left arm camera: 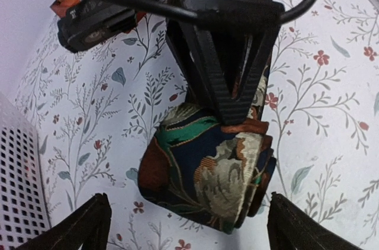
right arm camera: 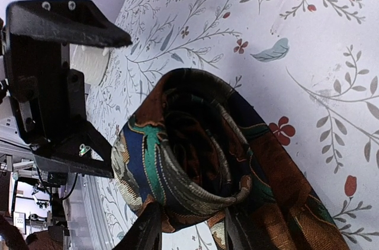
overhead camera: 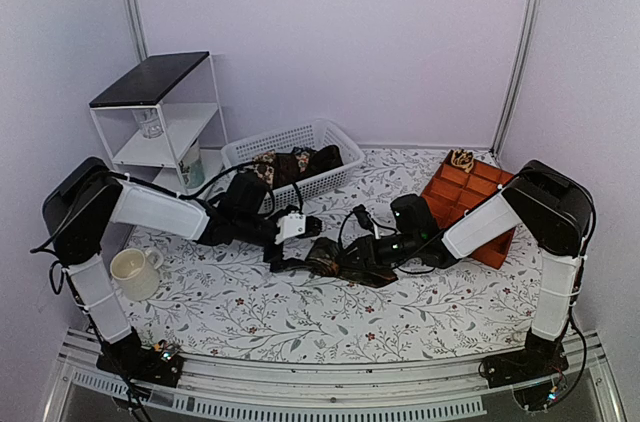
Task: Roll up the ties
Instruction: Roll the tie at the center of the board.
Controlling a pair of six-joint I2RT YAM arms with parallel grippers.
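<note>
Fabric tie (left arm camera: 201, 179) sits coiled; right gripper (right arm camera: 189, 225) pinches its wall, jaws narrow; left gripper (left arm camera: 188, 223) stands wide, empty; grip firmly so the coil cannot unwind.

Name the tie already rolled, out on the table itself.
The floral tie in navy, green and rust, mid-table, pinched by the right tool. The other ties lie loose in the white basket; a tan tie sits in the orange tray.

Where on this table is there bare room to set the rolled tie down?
Free: the near strip right of the mug, in front of the rolled tie; also the patch between white basket and orange tray. Crowded: the centre, around the tie itself.
</note>
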